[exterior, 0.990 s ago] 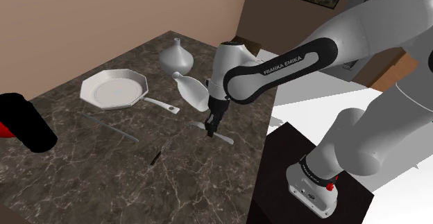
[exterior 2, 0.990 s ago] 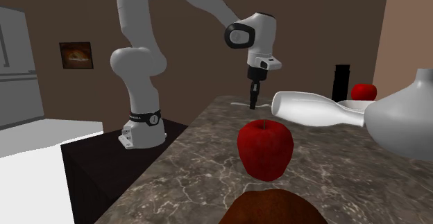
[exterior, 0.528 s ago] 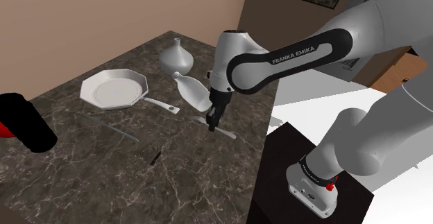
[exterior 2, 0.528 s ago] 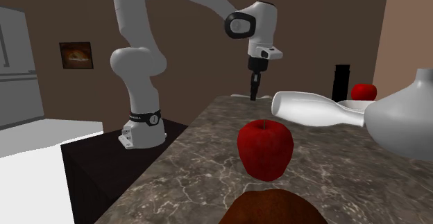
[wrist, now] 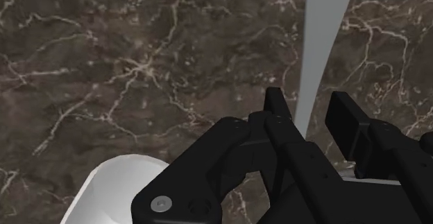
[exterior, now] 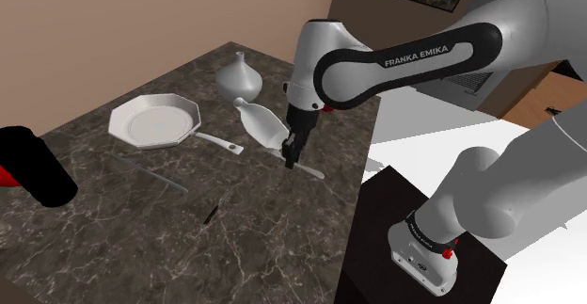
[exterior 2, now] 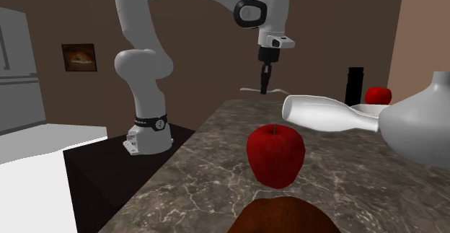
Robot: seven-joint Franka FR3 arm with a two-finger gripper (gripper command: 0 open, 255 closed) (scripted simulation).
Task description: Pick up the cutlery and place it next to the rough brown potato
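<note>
A: The arm is holding the cutlery [exterior: 310, 170] higher than a second ago. Then it was lying on the surface [exterior: 113, 227]; now it is hanging clear of it and closer to the white bottle [exterior: 261, 123].

B: And the gripper [exterior: 290, 153]?

A: The fingers [wrist: 277, 112] are clamping the cutlery [wrist: 316, 42]. In the wrist view it is running out as a pale strip from between them, straight away from the hand.

B: What room is it working in?

A: It is hovering near the surface's edge on the stand's side, just beside the lying bottle. In the second exterior view the gripper [exterior 2: 264, 89] is hanging above the far end of the surface. The red apple [exterior 2: 275, 154] and the brown potato [exterior 2: 285, 221] are sitting well apart from it, toward the camera — bare marble is stretching between the gripper and the apple.

B: Which way is the piece pointing?

A: Its long axis is lying about level, slanting toward the shoulder view's lower right. In the second exterior view the cutlery [exterior 2: 249, 89] is sticking out to the left of the fingers — a thin pale line.
</note>
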